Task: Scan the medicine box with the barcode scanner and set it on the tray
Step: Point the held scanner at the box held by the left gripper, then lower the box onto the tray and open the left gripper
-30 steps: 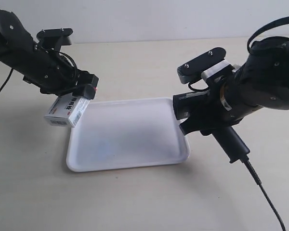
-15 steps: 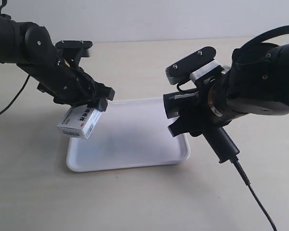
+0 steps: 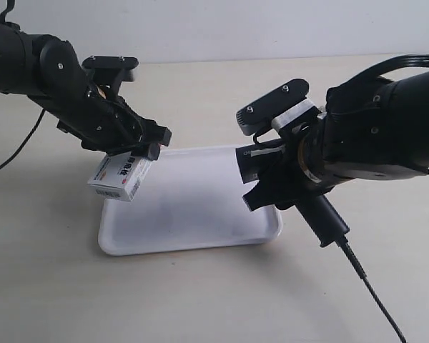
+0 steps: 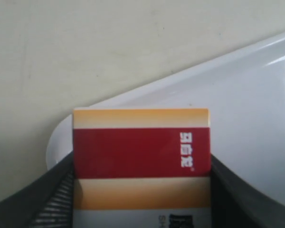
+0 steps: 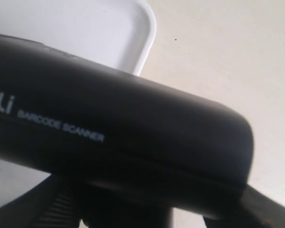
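Between the jaws of the left gripper (image 4: 141,199) we see the medicine box (image 4: 141,152), pressed on both sides and held in the air above the far-left corner of the tray (image 3: 200,246). The right gripper (image 3: 289,182) is closed on the barcode scanner (image 3: 272,171), whose head looks left across the tray toward the box.

We think the main risk is a failed scan — we cannot tell whether the barcode face is turned toward the scanner head. A second risk is the release: the box hangs over the tray's rim, so it may land half outside or tip.

Both arms reach inward from opposite sides, wrists bent downward — the scanner's handle and its cable (image 3: 375,300) trail to the near right.
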### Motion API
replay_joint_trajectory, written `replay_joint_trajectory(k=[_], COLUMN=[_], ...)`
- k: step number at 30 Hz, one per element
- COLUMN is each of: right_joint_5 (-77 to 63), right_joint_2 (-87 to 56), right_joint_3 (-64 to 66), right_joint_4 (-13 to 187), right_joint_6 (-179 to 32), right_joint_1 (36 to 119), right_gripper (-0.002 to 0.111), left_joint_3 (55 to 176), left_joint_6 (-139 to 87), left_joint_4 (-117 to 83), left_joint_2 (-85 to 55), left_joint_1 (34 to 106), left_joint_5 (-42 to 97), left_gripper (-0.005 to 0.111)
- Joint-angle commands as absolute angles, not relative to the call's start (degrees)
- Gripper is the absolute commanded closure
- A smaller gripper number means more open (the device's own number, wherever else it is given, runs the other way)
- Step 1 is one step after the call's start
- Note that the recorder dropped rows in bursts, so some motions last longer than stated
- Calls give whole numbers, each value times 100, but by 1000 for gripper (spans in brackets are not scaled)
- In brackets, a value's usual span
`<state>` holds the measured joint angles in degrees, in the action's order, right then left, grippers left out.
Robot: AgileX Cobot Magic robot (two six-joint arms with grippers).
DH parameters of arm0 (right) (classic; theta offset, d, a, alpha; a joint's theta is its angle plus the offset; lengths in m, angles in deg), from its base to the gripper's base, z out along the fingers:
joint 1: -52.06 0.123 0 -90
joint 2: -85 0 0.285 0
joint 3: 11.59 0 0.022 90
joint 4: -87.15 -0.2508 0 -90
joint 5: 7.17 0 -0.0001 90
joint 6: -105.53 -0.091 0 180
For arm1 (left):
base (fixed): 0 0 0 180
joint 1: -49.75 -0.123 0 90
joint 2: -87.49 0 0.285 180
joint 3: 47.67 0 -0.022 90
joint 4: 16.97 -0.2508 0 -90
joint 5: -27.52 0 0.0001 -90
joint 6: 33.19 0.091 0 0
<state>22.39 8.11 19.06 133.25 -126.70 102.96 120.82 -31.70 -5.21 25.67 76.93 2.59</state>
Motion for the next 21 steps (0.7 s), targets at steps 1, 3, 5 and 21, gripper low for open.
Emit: replay_joint_trajectory(k=[1,3,5,21], right_joint_5=[2433,2443,2449,878], right_joint_2=[656,644,669,787], right_joint_3=[1851,1851,1851,2280], right_joint_4=[13494,13494,13616,13660], right_joint_6=[-12750,-12750,-12750,-13133], right_joint_1=[10306,10306,10306,8387], right_gripper=[108,108,108,108], left_joint_3=[12129,12129,12129,12129], left_joint_6=[-3221,-3221,-3221,-2581], left_joint_4=[-587,-587,-587,-567], left_joint_2=[2658,2658,2645,2475], left_joint_1=[7708,7708,7708,8284], left_joint_5=[443,443,424,369], left_gripper=[107,107,107,107])
